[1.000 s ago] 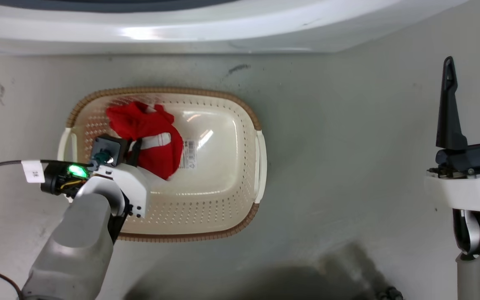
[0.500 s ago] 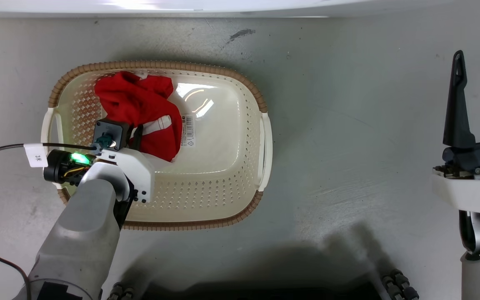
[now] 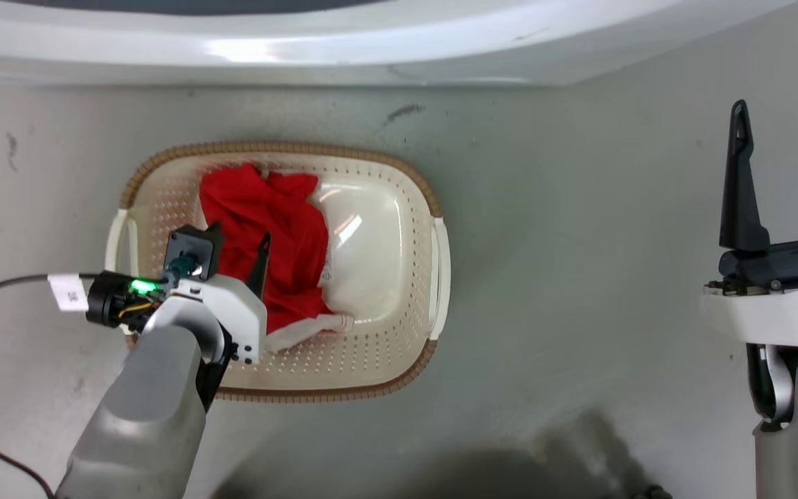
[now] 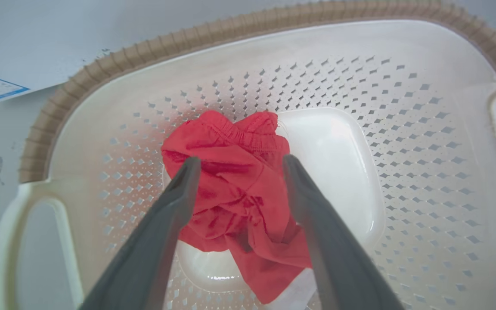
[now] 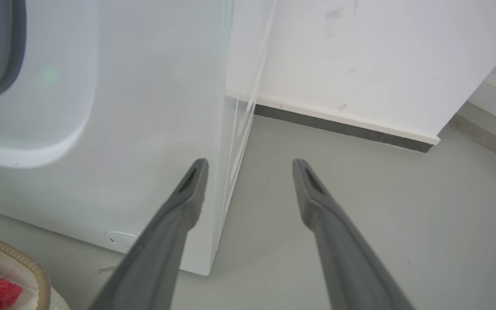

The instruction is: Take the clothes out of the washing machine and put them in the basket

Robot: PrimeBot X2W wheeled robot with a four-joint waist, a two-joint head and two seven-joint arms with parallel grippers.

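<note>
Clothes [image 3: 271, 235] of bright red soft fabric, with a white trimmed edge, lay crumpled inside the cream-white oval plastic basket [image 3: 281, 147], which had perforated sides and a brown woven-look rim. The basket stood on the grey floor [image 3: 579, 242], just in front of the large white washing machine [image 3: 302, 48].

In the head view the red heap covered the left part of the basket's smooth bottom. The right part was bare and glossy. A white strip of the fabric trailed toward the near wall.

The left end effector [image 3: 242, 234] hung over the heap with its two dark fingers spread wide and nothing clamped between them. In the left wrist view the left end effector [image 4: 240, 160] framed the clothes [image 4: 239, 193] from either side, with the basket's dotted wall [image 4: 360, 86] behind. Whether the fingertips touched the cloth could not be told.

The right end effector [image 3: 786, 98] stood well apart over bare floor, its fingers wide and empty. The right wrist view showed the right end effector [image 5: 250, 162] before the washing machine's [image 5: 144, 107] white side, with a corner of the basket [image 5: 28, 262] and a bit of red cloth at the lower left.
</note>
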